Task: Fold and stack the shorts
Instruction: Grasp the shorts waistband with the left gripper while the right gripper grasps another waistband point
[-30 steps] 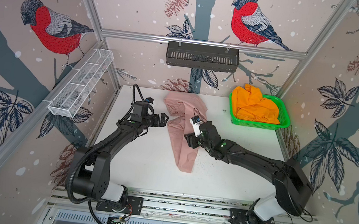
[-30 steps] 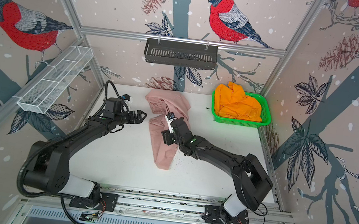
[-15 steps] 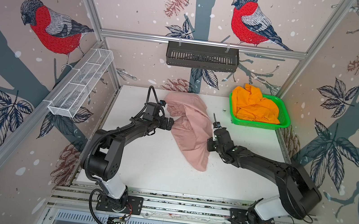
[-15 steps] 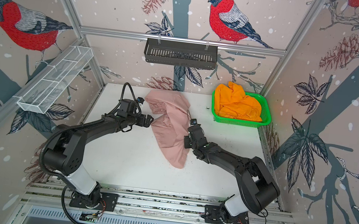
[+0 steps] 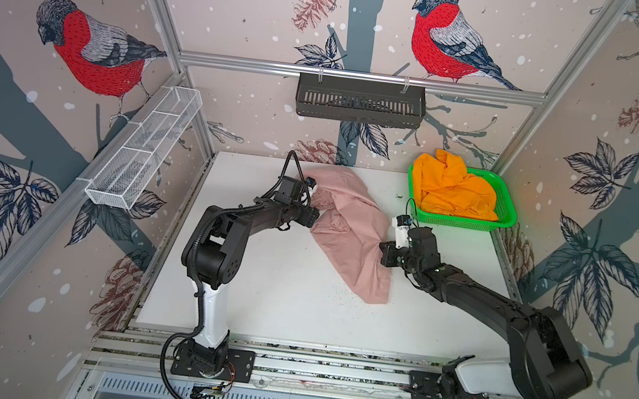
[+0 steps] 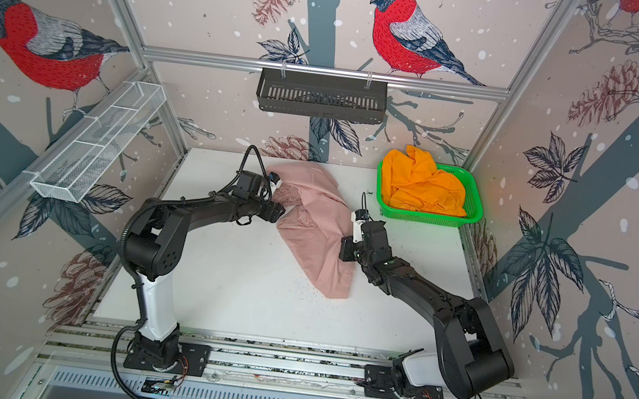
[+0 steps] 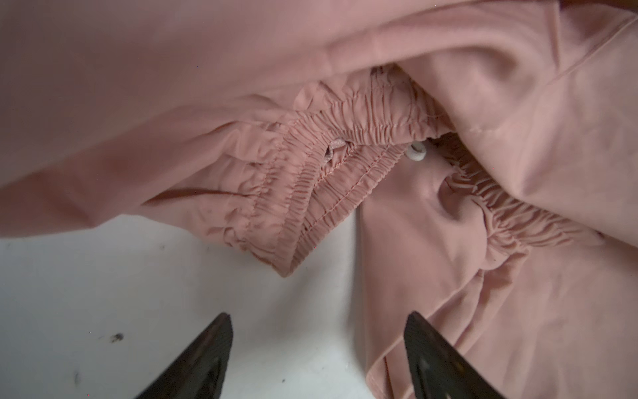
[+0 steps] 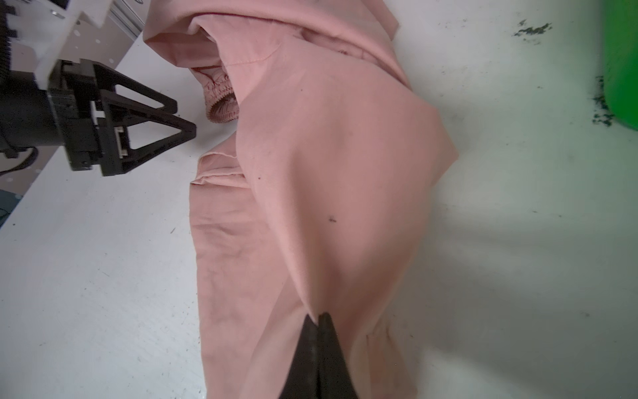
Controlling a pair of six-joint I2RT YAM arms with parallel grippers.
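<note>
Since a second ago the pink shorts have been drawn wider toward 3 o'clock, and the left gripper has been brought up beside them. The right gripper is clamped on a fold at their 3 o'clock edge. The left gripper is spread wide, and nothing is held in it. The shorts lie mid-desk, long axis 11 to 5 o'clock. Their waistband lies just ahead of the left gripper, toward roughly 3 o'clock, so that arm is judged nearer. The orange shorts are heaped in the basket at 1 o'clock.

I can read no word, number or brand anywhere, and the dark print on the white tag by my right wrist is too small to read.
</note>
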